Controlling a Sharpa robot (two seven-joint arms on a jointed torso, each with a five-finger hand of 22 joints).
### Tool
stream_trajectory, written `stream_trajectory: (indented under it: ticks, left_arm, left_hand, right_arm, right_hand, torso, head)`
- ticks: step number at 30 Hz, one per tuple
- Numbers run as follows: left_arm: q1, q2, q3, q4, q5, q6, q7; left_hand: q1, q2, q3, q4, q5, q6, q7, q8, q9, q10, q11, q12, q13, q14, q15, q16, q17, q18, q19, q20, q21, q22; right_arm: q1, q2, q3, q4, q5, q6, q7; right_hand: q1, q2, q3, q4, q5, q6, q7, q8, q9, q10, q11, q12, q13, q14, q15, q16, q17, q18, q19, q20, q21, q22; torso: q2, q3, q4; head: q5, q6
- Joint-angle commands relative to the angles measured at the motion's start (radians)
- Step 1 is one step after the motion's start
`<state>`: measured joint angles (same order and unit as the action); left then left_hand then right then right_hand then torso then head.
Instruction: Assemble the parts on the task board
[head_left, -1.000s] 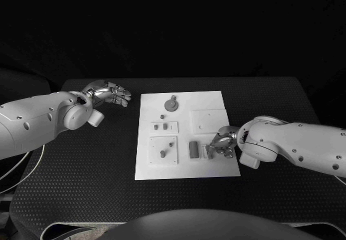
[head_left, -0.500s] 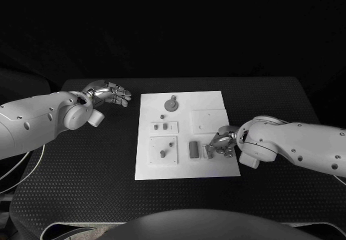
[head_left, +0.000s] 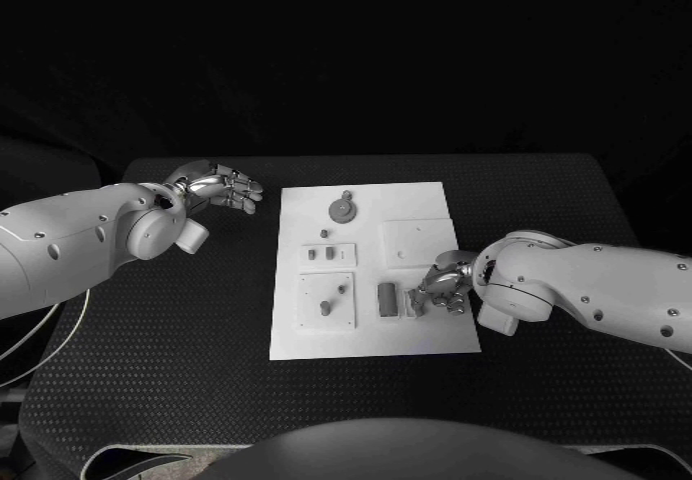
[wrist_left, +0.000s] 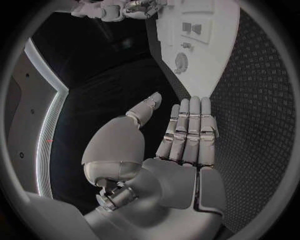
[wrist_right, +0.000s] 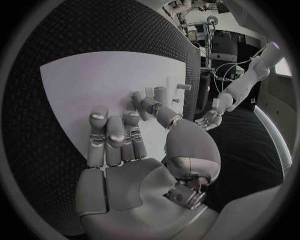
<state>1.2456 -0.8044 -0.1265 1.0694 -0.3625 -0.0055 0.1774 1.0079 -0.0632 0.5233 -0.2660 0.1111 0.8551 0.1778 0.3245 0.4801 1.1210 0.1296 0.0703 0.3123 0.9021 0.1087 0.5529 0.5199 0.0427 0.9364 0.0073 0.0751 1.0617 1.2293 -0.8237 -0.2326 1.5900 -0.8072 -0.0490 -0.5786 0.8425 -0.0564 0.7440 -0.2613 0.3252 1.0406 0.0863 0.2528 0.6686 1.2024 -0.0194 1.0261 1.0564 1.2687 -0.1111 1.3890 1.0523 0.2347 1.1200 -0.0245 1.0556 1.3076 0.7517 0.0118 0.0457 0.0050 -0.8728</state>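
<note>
The white task board (head_left: 433, 335) lies mid-table and carries small grey parts: a round one (head_left: 343, 209) at the far end, two in a raised block (head_left: 320, 255), pegs on a square block (head_left: 327, 300) and a dark rectangular part (head_left: 387, 298). My right hand (head_left: 444, 285) is down on the board's right side, fingertips at a small part (head_left: 411, 303) beside the dark one. In the right wrist view its fingers (wrist_right: 114, 135) are curled over the board (wrist_right: 81, 85), thumb against small pegs (wrist_right: 157, 94); a grip is unclear. My left hand (head_left: 219, 189) hovers open, left of the board's far corner.
A raised square plate (head_left: 418, 240) sits on the board just beyond my right hand. In the left wrist view the left hand (wrist_left: 187, 132) is flat above the black mat (wrist_left: 256, 100), with the board (wrist_left: 212, 55) and its round part (wrist_left: 182, 61) ahead of it.
</note>
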Motion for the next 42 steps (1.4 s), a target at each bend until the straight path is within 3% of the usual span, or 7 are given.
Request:
stream_trajectory:
  ticks: [1,9,18,30,35,38,42]
  left_arm:
    - [0.001,0.002,0.0,0.002,0.002,0.015,0.005]
    - [0.001,0.002,0.0,0.001,0.002,0.015,0.005]
    - [0.001,0.004,0.0,-0.003,0.002,0.016,0.005]
    - [0.001,0.005,0.0,-0.003,0.002,0.016,0.005]
    - [0.001,0.006,0.0,-0.003,0.002,0.018,0.005]
    - [0.001,0.006,0.0,-0.004,0.002,0.018,0.005]
    - [0.001,0.006,0.0,-0.004,0.002,0.018,0.005]
  left_hand:
    - [0.004,0.001,0.004,0.0,0.006,-0.006,-0.001,0.006,-0.001,0.002,0.004,0.005,-0.001,0.004,0.001,-0.005,0.002,0.006,-0.006,0.003,0.002,0.001]
    - [0.004,0.001,0.005,0.0,0.006,-0.006,0.0,0.006,-0.001,0.002,0.005,0.005,-0.001,0.004,0.001,-0.005,0.002,0.006,-0.006,0.003,0.002,0.001]
    - [0.004,0.002,0.005,0.001,0.006,-0.006,0.0,0.006,-0.001,0.002,0.005,0.005,-0.001,0.004,0.001,-0.005,0.002,0.006,-0.006,0.003,0.002,0.001]
    - [0.004,0.002,0.006,0.0,0.006,-0.007,0.0,0.007,-0.001,0.001,0.005,0.005,-0.002,0.004,0.001,-0.006,0.003,0.006,-0.006,0.003,0.002,0.001]
    - [0.004,0.002,0.006,0.0,0.006,-0.007,0.0,0.007,-0.002,0.001,0.005,0.005,-0.002,0.004,0.001,-0.006,0.003,0.006,-0.006,0.003,0.002,0.001]
    - [0.004,0.002,0.006,0.0,0.006,-0.007,0.0,0.007,-0.002,0.001,0.005,0.005,-0.002,0.004,0.001,-0.006,0.003,0.006,-0.006,0.003,0.002,0.001]
    - [0.005,0.002,0.006,0.0,0.006,-0.007,0.0,0.007,-0.002,0.001,0.005,0.005,-0.002,0.004,0.001,-0.006,0.004,0.006,-0.006,0.003,0.002,0.001]
  right_arm:
    - [-0.005,0.003,-0.003,-0.002,-0.006,0.023,-0.004]
    - [-0.005,0.004,-0.003,-0.004,-0.014,0.024,-0.004]
    - [-0.005,0.008,-0.003,-0.004,-0.018,0.019,0.0]
    - [-0.005,0.013,-0.003,0.001,-0.039,0.032,0.013]
    - [-0.005,0.015,-0.003,0.006,-0.066,0.038,0.022]
    - [-0.005,0.015,-0.003,0.008,-0.075,0.047,0.024]
    - [-0.005,0.015,-0.003,0.01,-0.079,0.052,0.027]
  right_hand:
    - [-0.027,-0.022,0.003,0.011,-0.003,-0.002,0.006,-0.003,-0.006,0.005,0.002,-0.005,-0.001,-0.006,-0.003,-0.007,-0.002,0.027,0.01,-0.001,-0.007,0.001]
    - [-0.047,-0.043,0.004,0.034,-0.003,-0.001,0.006,-0.004,-0.009,0.004,0.002,-0.005,-0.002,-0.006,-0.004,-0.007,-0.002,0.027,0.012,-0.003,-0.01,0.0]
    - [-0.077,-0.083,0.004,0.081,-0.004,0.0,0.005,-0.005,-0.013,0.005,0.001,-0.004,-0.002,-0.004,-0.005,-0.007,-0.001,0.027,0.016,-0.005,-0.012,0.0]
    - [-0.07,-0.089,0.008,0.076,-0.004,-0.003,0.006,-0.007,-0.014,0.003,0.001,-0.004,-0.002,-0.009,-0.005,-0.01,-0.007,0.027,0.014,-0.007,-0.013,0.001]
    - [-0.053,-0.076,0.013,0.062,-0.004,-0.004,0.006,-0.007,-0.014,0.002,0.002,-0.003,-0.001,-0.01,-0.004,-0.01,-0.006,0.027,0.013,-0.009,-0.013,0.002]
    - [-0.024,-0.046,0.017,0.029,-0.005,-0.003,0.007,-0.005,-0.013,0.002,0.002,-0.002,-0.001,-0.01,-0.004,-0.009,-0.005,0.027,0.012,-0.011,-0.011,0.005]
    - [-0.023,-0.044,0.015,0.024,-0.005,-0.003,0.007,-0.005,-0.013,0.002,0.002,-0.002,-0.001,-0.011,-0.003,-0.01,-0.006,0.027,0.012,-0.01,-0.011,0.005]
  torso:
    - [0.0,0.0002,-0.0001]
    - [0.0,0.0002,-0.0006]
    - [0.0,0.0007,-0.0009]
    - [0.0,0.0002,-0.0003]
    - [0.0,0.0002,0.0002]
    - [0.0,0.0001,0.0003]
    - [0.0,0.0003,-0.0002]
  head:
    - [0.001,0.0]
    - [0.0,0.0]
    - [-0.002,0.0]
    - [-0.003,0.0]
    - [-0.002,0.0]
    - [-0.002,0.0]
    - [-0.001,0.0]
